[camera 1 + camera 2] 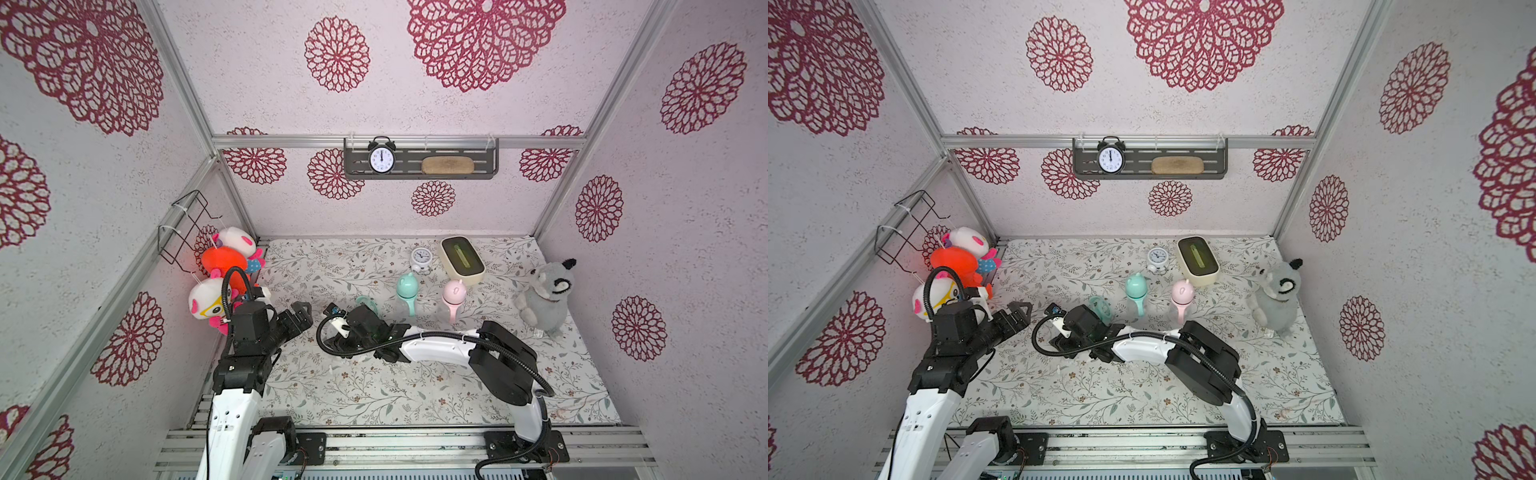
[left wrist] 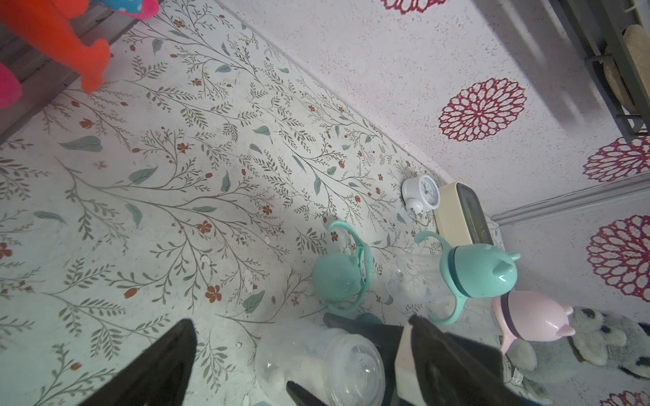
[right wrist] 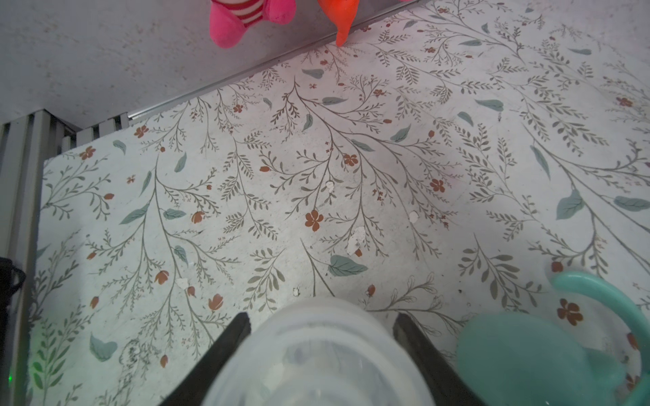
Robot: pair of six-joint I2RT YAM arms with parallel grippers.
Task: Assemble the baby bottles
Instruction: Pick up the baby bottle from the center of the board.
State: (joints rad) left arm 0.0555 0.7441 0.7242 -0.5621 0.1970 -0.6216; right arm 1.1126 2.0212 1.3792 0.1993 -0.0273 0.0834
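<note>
- At the far left, plush toys (image 1: 224, 266) hang against the side wall, at the edge of the flowered counter (image 1: 374, 395).
- Next comes your left tool (image 1: 302, 314). It hovers over the counter with its jaws set wide apart and nothing held between them.
- Your right tool (image 3: 320, 315) sits just right of that, its arm stretched across from the right side. Its jaws stand on either side of a clear bottle body (image 2: 327, 362), which fills the gap between them. You cannot tell from these views whether they are pressing on it.
- Just beside that tool, a mint cap with its handle ring (image 1: 367, 302) lies on the counter, apart from the clear body.
- Right of it, a mint bottle (image 1: 406, 293) stands upright with its eared cap on.
- A pink bottle (image 1: 454, 298) stands upright near the mint one, not touching it, and is also capped.
- Behind these two, near the back wall, you have a small white clock (image 1: 421, 259) and a cream box (image 1: 462, 261) side by side.
- At the far right, a grey plush animal (image 1: 544, 297) sits upright on the counter, well apart from the bottles.
</note>
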